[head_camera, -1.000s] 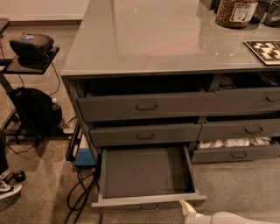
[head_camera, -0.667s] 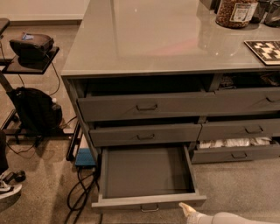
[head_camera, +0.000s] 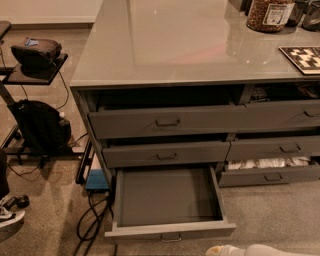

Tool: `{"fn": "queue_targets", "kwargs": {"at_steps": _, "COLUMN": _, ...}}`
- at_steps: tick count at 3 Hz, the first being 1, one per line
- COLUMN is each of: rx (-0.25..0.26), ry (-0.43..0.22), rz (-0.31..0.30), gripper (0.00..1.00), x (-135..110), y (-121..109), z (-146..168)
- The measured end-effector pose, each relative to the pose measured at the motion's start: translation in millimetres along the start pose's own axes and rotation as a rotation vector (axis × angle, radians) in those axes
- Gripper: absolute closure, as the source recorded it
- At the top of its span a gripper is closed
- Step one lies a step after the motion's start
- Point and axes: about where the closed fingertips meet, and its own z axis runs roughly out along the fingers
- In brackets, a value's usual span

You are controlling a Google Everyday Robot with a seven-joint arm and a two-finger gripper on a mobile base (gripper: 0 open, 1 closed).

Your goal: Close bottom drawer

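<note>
The bottom drawer (head_camera: 167, 197) is at the lower left of the cabinet, pulled far out. It is wide and dark grey with a flat, bare tray inside. Its low front panel (head_camera: 200, 230) carries a small centre bar pull (head_camera: 171, 238). My gripper (head_camera: 216, 249) shows as a pale tip on a white arm at the bottom edge of the view. It is just in front of the drawer's right front corner, a short gap from the panel and not touching it.
Above are two taller-fronted grey drawers (head_camera: 165, 122), slightly open. To the right, a lower drawer holds white bundles (head_camera: 267, 163). A jar (head_camera: 270, 12) and a checkered board (head_camera: 302, 57) sit on the counter. A backpack (head_camera: 42, 125), cables (head_camera: 90, 220) and a side stand (head_camera: 35, 57) are to the left.
My gripper's tip has dropped a little lower in the view, slightly away from the drawer front. The drawer has not moved.
</note>
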Motion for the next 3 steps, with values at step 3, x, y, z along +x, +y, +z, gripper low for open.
{"fn": "queue_targets", "kwargs": {"at_steps": 3, "rx": 0.075, "ry": -0.063, "rz": 0.02, "gripper": 1.0, "x": 28.7, "y": -28.8, "z": 16.8}}
